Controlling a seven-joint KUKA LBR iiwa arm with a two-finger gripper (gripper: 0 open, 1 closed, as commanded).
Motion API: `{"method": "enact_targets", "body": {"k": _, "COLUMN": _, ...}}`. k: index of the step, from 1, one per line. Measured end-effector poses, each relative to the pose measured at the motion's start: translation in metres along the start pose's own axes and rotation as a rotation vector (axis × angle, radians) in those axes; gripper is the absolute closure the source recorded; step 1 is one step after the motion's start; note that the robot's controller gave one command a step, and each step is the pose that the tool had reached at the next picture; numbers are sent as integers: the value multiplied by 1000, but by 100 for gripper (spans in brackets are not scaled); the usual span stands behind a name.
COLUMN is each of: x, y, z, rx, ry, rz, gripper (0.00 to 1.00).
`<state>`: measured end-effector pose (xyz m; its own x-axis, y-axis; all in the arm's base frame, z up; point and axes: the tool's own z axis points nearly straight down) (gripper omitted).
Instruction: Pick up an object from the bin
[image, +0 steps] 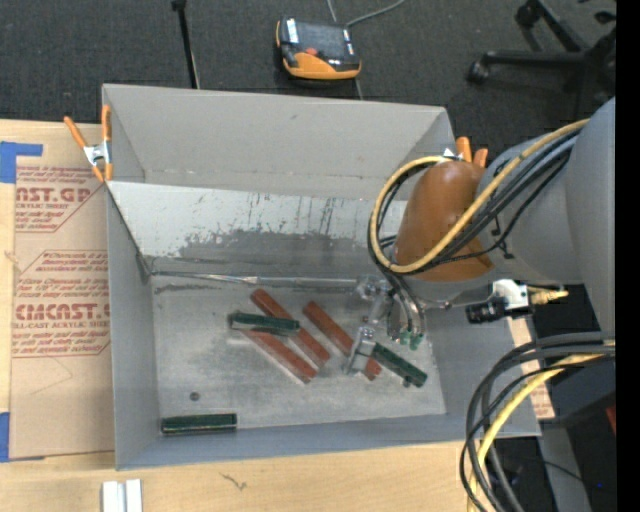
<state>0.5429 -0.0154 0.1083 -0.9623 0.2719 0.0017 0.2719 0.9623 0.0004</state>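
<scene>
Your claw (364, 352) is low in the bin (130, 330), right side, over the near end of a brown stick (328, 325), w/ a dark green stick (402, 367) just beside it on the right. Can't tell if the claw's apart or together. Nothing looks lifted yet, so I'd say grip + lift are both left to do.

grey bin (190, 350) | brown bars (285, 358) heaped mid-floor | green bar (199, 424) front-left corner
</scene>
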Motion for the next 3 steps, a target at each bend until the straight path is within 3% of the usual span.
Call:
{"method": "enact_targets", "body": {"k": 1, "x": 1, "y": 14, "z": 22, "rx": 0, "ry": -5, "rz": -18, "gripper": 0}}
{"method": "enact_targets", "body": {"k": 2, "x": 20, "y": 5, "z": 38, "rx": 0, "ry": -3, "rz": 88, "gripper": 100}}
{"method": "enact_targets", "body": {"k": 3, "x": 20, "y": 5, "z": 38, "rx": 0, "ry": -3, "rz": 88, "gripper": 100}}
